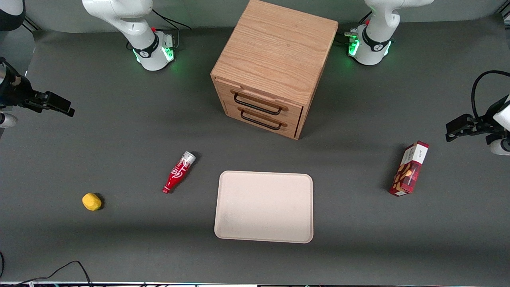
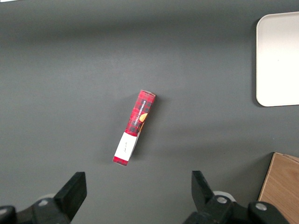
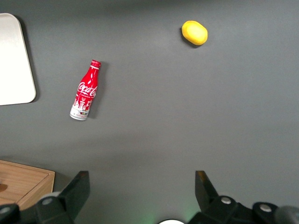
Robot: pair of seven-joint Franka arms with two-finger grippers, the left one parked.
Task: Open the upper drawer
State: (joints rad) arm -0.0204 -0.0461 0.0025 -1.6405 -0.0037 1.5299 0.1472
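The oak cabinet stands at the middle of the table, near the arm bases. Its upper drawer is shut, with a thin black bar handle across its light wood front. The lower drawer sits just beneath it, also shut. My gripper hovers high over the working arm's end of the table, well away from the cabinet. In the right wrist view my gripper is open, with only grey table between its fingers, and a corner of the cabinet top shows.
A beige tray lies in front of the cabinet, nearer the front camera. A red cola bottle and a yellow lemon-like object lie toward the working arm's end. A red snack box stands toward the parked arm's end.
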